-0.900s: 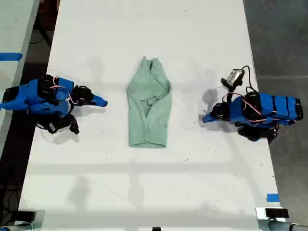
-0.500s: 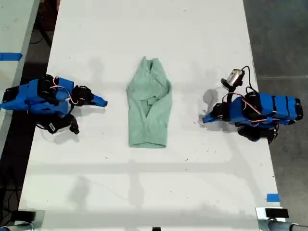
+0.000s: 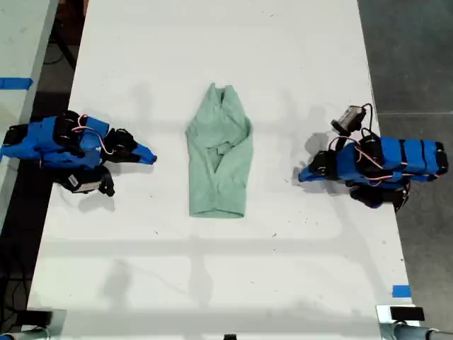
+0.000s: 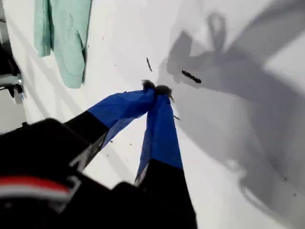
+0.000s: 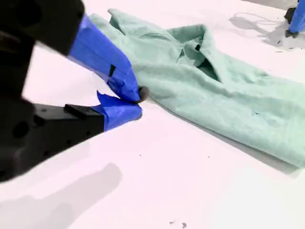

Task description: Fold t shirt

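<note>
The pale mint-green t shirt (image 3: 219,152) lies folded into a narrow, wrinkled strip in the middle of the white table (image 3: 212,283). My first gripper (image 3: 303,175) is at the exterior view's right, low over the table and shut on nothing. It stands apart from the t shirt (image 4: 64,33), which the first wrist view shows well beyond the closed tips of the first gripper (image 4: 156,89). My second gripper (image 3: 151,157) is at the exterior view's left and is also shut and empty. In the second wrist view the second gripper (image 5: 138,100) is just short of the t shirt (image 5: 228,90) and does not touch it.
Dark floor borders the table on the exterior view's right, and a second pale surface with blue tape (image 3: 14,83) lies at its left. A blue tape mark (image 3: 400,290) sits near the table's lower right corner in the exterior view. The first arm (image 5: 296,19) shows far behind the shirt.
The arm at the exterior view's left shifted slightly, its tip dropping a little toward that view's bottom. The other arm's camera sank a touch. The t shirt has not moved.
</note>
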